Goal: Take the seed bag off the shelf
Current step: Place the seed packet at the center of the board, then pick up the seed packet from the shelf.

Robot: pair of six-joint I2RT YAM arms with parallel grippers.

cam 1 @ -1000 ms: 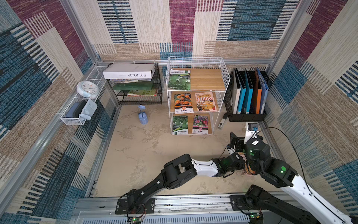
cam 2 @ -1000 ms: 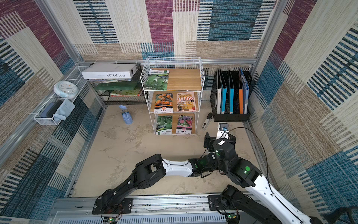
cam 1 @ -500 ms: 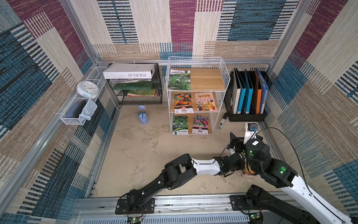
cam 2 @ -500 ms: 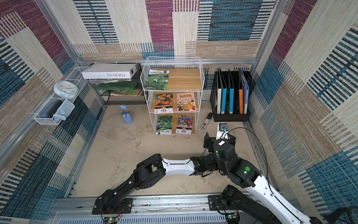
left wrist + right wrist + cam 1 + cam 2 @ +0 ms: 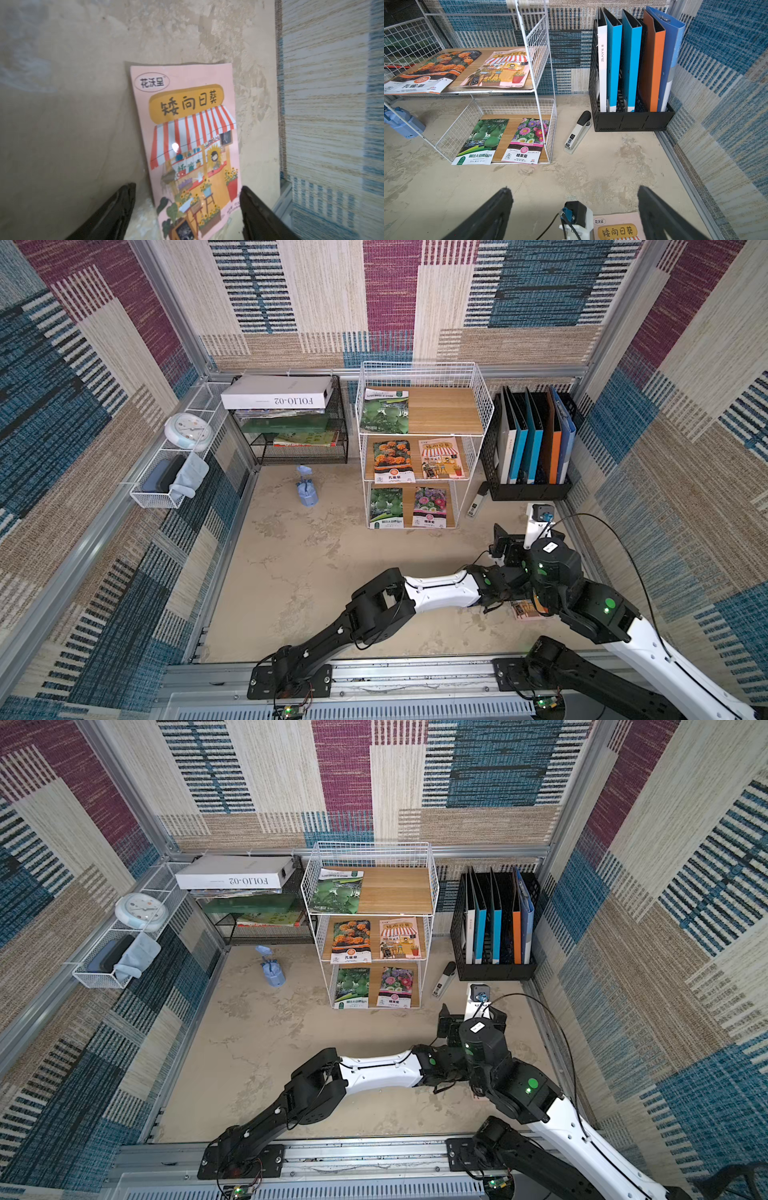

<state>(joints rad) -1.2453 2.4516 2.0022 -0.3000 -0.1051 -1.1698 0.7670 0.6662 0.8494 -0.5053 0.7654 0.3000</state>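
A pink seed bag (image 5: 187, 145) with a striped shop awning lies flat on the floor by the right wall, off the shelf (image 5: 419, 377). My left gripper (image 5: 187, 187) stands open just over its lower end, one finger on each side, touching nothing. In both top views my right arm (image 5: 552, 568) hides most of the bag (image 5: 525, 610). My right gripper (image 5: 574, 188) is open and empty above the floor, facing the shelf (image 5: 542, 62), with the bag (image 5: 616, 228) just below it. Several more seed bags lie on the shelf's three wooden tiers, among them a matching pink one (image 5: 441, 458).
A black file holder with folders (image 5: 532, 443) stands right of the shelf, and a stapler (image 5: 476, 502) lies between them. A blue spray bottle (image 5: 306, 493) stands left of the shelf. At the back left are a black mesh rack (image 5: 299, 423) and a white wire basket (image 5: 174, 464).
My left gripper has gone from shut to open and let go of the pink seed bag, which now rests on the floor. Both arms have hardly moved.
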